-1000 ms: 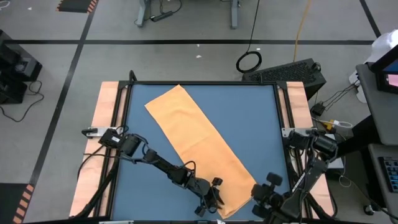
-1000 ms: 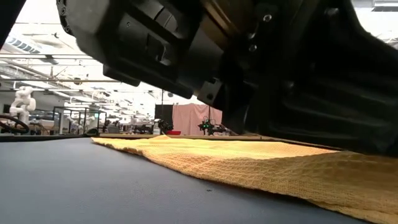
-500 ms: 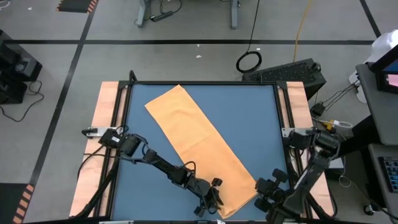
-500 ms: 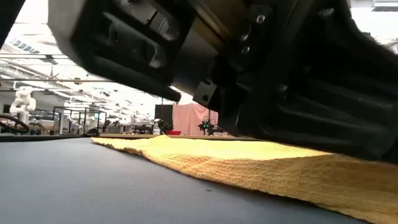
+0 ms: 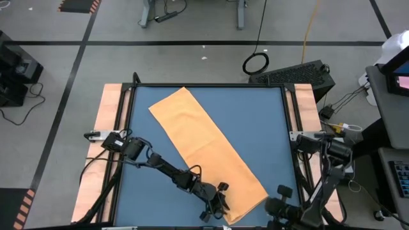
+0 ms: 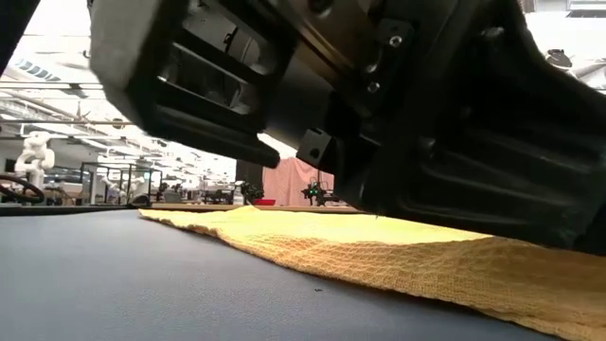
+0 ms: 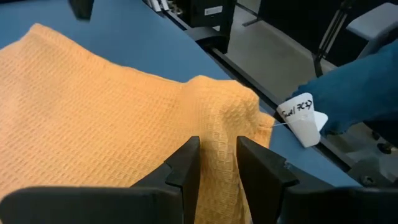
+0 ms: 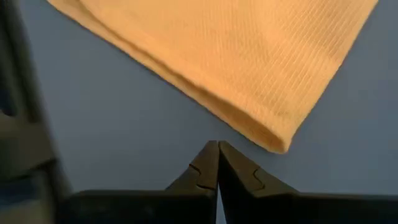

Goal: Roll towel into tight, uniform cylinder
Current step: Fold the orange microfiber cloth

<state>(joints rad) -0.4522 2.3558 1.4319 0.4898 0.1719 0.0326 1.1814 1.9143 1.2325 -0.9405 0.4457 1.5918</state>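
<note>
While my left gripper point(image 7: 214, 163) pinches a raised fold of the soft orange-yellow waffle-weave towel point(image 5: 206, 148) at its near corner, fingers narrowly parted around the cloth, my right gripper point(image 8: 217, 163) has backed off that same end, tips pressed together on nothing. Only one side now holds the starting edge, so no roll has begun. A small white tag point(image 7: 303, 118) sticks out beside the pinched corner. Away from it, the towel lies flat, slanting across the blue table mat point(image 5: 255, 121), with bare mat on both sides.

One towel point(image 5: 208, 151), one white tag point(image 7: 303, 118), two grippers.
</note>
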